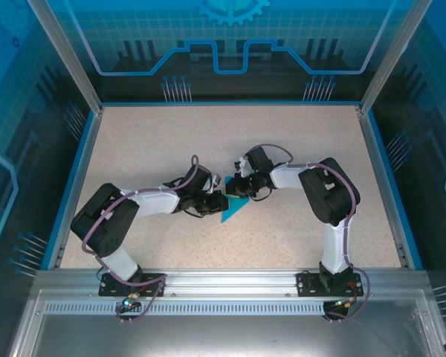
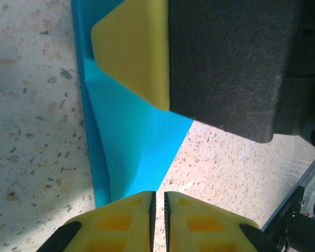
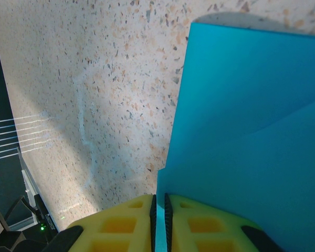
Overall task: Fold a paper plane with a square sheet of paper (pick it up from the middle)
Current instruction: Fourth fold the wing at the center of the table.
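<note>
Blue square sheet of paper (image 1: 234, 210), creased, is close to slightly open left gripper (image 2: 158, 195) and right gripper (image 3: 159, 197).

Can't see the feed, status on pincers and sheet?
Right pincer slightly open at edge of blue sheet. Left pincer slightly open at its tip, not gripping. Sheet creased. Pincers crowd each other.

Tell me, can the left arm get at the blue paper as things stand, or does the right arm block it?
Likely yes. The left gripper looks slightly open near a corner of the paper. The right gripper is slightly open at another edge farther along, leaving that corner free.
</note>
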Controlling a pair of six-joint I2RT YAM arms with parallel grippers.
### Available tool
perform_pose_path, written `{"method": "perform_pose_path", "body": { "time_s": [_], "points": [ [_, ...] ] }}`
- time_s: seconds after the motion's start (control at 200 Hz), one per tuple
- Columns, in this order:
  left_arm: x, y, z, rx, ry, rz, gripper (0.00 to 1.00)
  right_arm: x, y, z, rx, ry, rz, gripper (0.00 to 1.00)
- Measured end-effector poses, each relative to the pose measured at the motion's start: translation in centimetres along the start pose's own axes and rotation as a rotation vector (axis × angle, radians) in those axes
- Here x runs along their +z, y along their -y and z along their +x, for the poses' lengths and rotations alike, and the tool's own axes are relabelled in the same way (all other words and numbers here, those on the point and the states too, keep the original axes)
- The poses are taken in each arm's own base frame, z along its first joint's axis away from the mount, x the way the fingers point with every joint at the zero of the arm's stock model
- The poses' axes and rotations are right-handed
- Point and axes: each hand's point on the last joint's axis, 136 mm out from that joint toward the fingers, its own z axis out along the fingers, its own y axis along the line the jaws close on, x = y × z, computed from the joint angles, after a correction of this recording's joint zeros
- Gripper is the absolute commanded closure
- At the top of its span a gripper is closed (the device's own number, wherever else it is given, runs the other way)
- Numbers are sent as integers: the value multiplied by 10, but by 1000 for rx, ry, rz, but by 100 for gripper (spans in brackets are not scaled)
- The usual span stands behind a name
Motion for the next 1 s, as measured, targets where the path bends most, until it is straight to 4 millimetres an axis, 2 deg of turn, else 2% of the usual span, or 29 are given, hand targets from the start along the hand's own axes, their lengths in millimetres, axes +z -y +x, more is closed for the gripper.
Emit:
{"method": "perform_pose_path", "body": {
  "time_s": [0.23, 0.45, 0.8, 0.9, 1.0],
  "points": [
    [5, 4, -8, 3, 3, 3, 83, 0, 0, 1, -1, 0, -2, 84],
    [20, -15, -4, -26, -26, -51, 86, 0, 0, 0, -2, 1, -4, 84],
    [22, -19, -5, -15, -11, -79, 90, -4, -1, -1, 2, -10, 20, 81],
    [22, -19, -4, -12, -11, -78, 91, -16, 1, -3, 13, 3, 45, 80],
    [23, -19, -4, -12, -11, -78, 91, -41, -4, -15, 3, 60, 59, 80]
  ]
}}
